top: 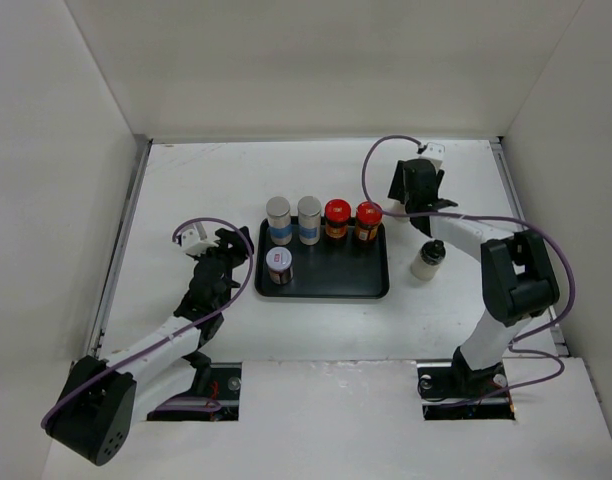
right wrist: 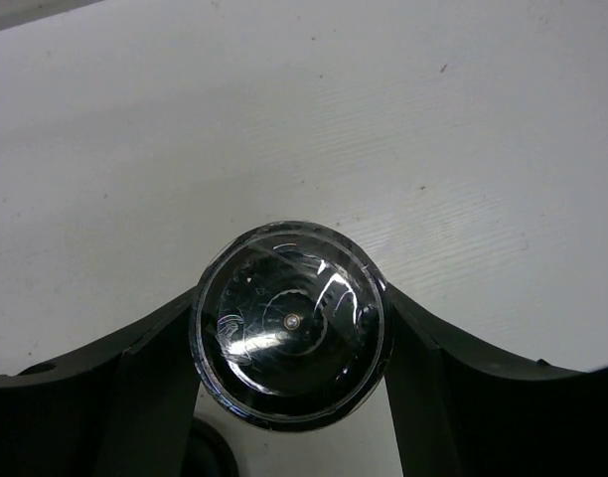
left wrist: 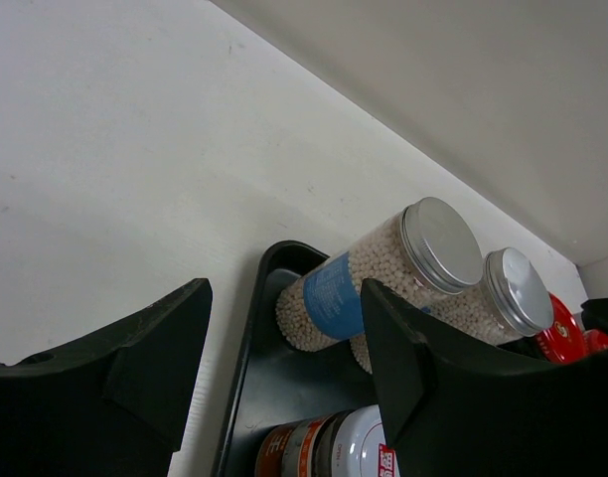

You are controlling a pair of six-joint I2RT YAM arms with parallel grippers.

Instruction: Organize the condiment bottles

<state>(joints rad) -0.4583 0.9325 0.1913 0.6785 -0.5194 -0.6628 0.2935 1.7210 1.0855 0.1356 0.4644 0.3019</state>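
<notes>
A black tray (top: 336, 278) holds two grey-lidded, blue-banded jars (top: 278, 220) (top: 309, 218), two red-lidded jars (top: 336, 218) (top: 368, 220) in a back row, and a white-topped red-labelled jar (top: 279, 265) in front. My left gripper (top: 234, 248) is open and empty just left of the tray. In the left wrist view its gap (left wrist: 284, 298) frames the tray's edge (left wrist: 246, 368) and the grey-lidded jars (left wrist: 383, 268). My right gripper (top: 414, 205) is right of the tray's far corner. In the right wrist view (right wrist: 289, 318) it is shut on a glossy dark-lidded jar (right wrist: 289, 323).
A pale jar with a dark top (top: 429, 260) stands on the white table right of the tray. A dark round shape (right wrist: 207, 455) lies just below the held jar. White walls enclose the table on three sides.
</notes>
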